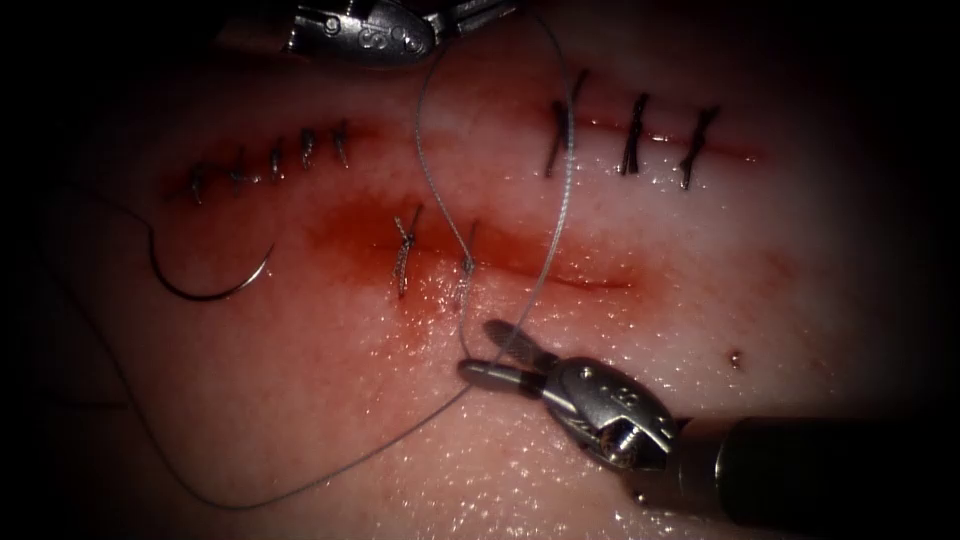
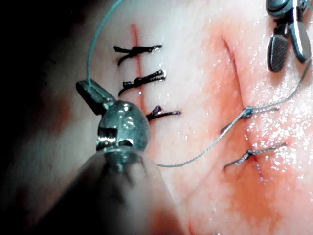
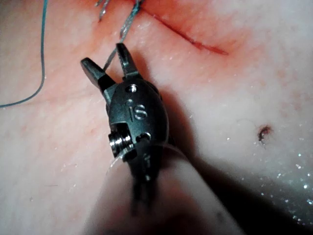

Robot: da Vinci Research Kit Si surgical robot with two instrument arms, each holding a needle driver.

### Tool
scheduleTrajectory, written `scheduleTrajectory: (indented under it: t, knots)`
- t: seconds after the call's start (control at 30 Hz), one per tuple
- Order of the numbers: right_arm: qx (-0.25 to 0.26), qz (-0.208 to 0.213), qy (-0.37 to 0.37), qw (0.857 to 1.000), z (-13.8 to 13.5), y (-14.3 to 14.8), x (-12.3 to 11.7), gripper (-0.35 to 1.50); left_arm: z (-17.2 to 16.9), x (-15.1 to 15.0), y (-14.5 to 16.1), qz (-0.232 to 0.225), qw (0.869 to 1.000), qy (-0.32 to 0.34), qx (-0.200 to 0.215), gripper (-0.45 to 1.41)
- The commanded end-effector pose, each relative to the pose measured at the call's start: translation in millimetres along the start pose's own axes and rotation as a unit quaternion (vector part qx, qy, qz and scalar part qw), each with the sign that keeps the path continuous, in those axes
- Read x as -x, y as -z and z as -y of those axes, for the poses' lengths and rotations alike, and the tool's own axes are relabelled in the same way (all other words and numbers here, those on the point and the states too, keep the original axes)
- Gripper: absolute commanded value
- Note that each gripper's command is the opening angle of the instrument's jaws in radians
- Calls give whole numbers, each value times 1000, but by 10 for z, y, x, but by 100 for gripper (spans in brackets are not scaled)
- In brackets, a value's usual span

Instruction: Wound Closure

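My left tool (image 1: 468,14) reaches in over the far edge of the tissue (image 1: 700,300), its jaws shut on the thread (image 1: 566,180); the left wrist view shows the same grip (image 2: 90,90). From there the thread runs down to the right-hand stitch (image 1: 466,262) on the middle cut (image 1: 560,272). My right tool (image 1: 500,350) sits just below that cut with jaws open, and the thread passes between them (image 3: 103,55). The curved needle (image 1: 212,285) lies free on the tissue surface left of the cut, held by neither tool.
Red fluid (image 1: 350,232) stains the middle cut around its two stitches. A row of dark finished stitches (image 1: 632,135) closes the upper cut, with smaller ones (image 1: 275,160) at left. Slack thread (image 1: 235,503) loops across the near tissue. A small dark spot (image 1: 736,357) marks the right.
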State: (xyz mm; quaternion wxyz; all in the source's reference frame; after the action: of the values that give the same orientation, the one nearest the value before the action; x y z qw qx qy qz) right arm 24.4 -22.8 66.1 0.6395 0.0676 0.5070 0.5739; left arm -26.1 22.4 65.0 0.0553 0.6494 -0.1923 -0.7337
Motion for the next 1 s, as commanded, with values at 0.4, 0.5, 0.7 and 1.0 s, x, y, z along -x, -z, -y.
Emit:
scheduleTrajectory:
  t: [0.4,0.5,0.7,1.0]
  knots:
    - [-4,29,83,996,-12,30,-43,71,11,-87,19,-65,994,64,57,-45]
    - [10,22,88,996,-16,6,-50,122,12,-102,21,-69,993,67,64,-45]
    - [4,21,125,992,-17,-39,-50,133,19,-106,22,-65,993,69,71,-45]
    - [19,29,161,986,-36,-90,-30,135,16,-109,36,-69,992,68,81,-45]
